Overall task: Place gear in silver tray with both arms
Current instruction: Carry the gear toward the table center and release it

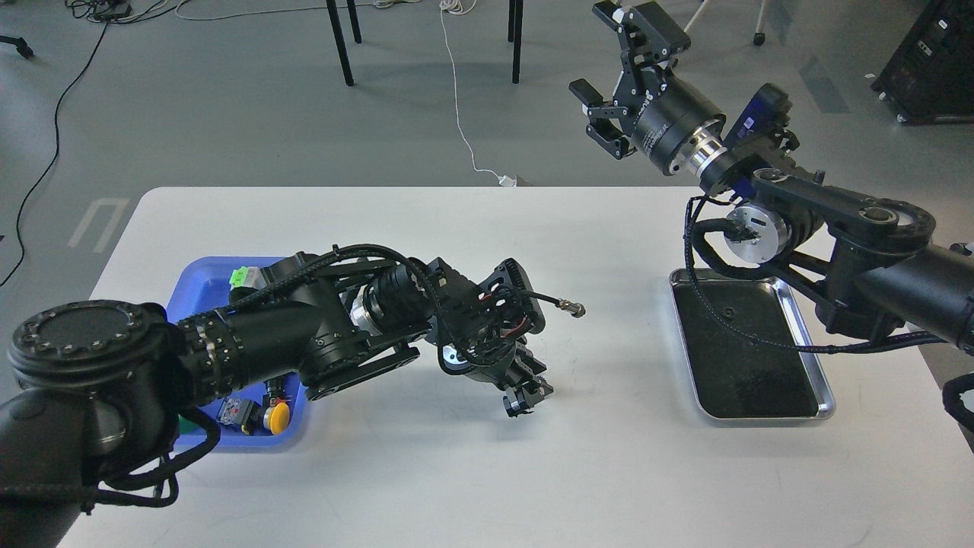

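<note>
The silver tray [761, 418] lies on the right of the white table, its dark floor bare. No gear shows in view. My left arm reaches from the blue tray out over the table's middle; its gripper [525, 396] points down just above the tabletop, left of the silver tray, small and dark, so its fingers cannot be told apart. My right gripper [601, 61] is raised high beyond the table's far edge, above and behind the silver tray, with its fingers spread open and empty. The right arm's elbow and cable hang over the tray's far part.
A blue plastic tray [202, 278] at the left holds small parts, among them a yellow button [278, 416]; my left arm hides most of it. Chair legs [339, 42] and a white cable [456, 99] are on the floor beyond the table.
</note>
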### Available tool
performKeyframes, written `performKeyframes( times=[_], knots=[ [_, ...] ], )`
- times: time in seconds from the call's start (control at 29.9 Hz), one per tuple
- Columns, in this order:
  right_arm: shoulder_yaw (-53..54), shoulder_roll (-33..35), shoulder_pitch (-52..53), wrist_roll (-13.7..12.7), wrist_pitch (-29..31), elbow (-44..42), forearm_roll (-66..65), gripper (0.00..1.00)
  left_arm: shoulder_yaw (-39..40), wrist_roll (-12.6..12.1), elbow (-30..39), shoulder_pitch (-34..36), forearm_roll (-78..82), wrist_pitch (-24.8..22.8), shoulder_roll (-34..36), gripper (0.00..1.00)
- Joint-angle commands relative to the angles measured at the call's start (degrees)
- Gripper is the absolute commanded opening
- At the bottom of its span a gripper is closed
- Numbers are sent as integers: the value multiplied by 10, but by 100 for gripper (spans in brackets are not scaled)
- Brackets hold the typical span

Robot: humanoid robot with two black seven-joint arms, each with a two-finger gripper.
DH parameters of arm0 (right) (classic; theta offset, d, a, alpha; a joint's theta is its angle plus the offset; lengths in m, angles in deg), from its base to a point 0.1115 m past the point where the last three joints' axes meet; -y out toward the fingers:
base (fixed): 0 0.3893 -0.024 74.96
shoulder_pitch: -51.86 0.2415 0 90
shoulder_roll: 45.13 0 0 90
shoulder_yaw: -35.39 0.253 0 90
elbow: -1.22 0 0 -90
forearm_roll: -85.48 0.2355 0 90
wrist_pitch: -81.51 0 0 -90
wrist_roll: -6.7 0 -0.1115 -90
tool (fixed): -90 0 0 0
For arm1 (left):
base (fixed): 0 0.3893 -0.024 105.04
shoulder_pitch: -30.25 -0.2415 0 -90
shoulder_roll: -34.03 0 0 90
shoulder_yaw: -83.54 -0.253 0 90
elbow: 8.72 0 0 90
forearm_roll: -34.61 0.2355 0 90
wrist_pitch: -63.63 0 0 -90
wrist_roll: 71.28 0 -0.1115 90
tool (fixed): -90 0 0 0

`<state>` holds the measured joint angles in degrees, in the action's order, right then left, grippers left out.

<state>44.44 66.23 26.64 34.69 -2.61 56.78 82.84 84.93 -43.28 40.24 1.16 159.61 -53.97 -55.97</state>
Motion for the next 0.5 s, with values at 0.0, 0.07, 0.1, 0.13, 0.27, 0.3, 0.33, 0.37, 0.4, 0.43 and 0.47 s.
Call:
performKeyframes(
  times=[0.0,0.07,0.1,0.13,0.27,0.3,0.33,0.37,0.4,0.43,0.47],
  knots=[
    [0,10,0,0,0,1,0,99,3,0,4,0,0,4,0,80],
    [0,17,0,0,0,3,0,99,8,0,8,0,0,7,0,84],
    [0,21,0,0,1,4,0,99,11,0,11,0,0,11,0,86],
    [1,26,0,0,1,5,0,99,12,0,18,0,0,18,0,88],
    [1,59,-7,0,7,10,0,99,33,0,29,-2,-83,64,52,94],
    [2,67,-14,0,8,14,0,99,40,0,28,-7,-112,73,68,94],
    [4,75,-23,0,9,22,0,99,48,0,28,-11,-145,83,85,95],
    [5,85,-32,0,10,30,0,99,54,0,28,-18,-177,89,103,95],
    [5,98,-44,0,10,39,-1,99,64,0,28,-36,-220,96,124,95],
    [5,113,-55,0,11,48,-2,99,80,0,29,-57,-270,104,143,96],
    [5,124,-64,0,12,56,-8,99,97,0,29,-74,-316,110,158,96]
  ],
)
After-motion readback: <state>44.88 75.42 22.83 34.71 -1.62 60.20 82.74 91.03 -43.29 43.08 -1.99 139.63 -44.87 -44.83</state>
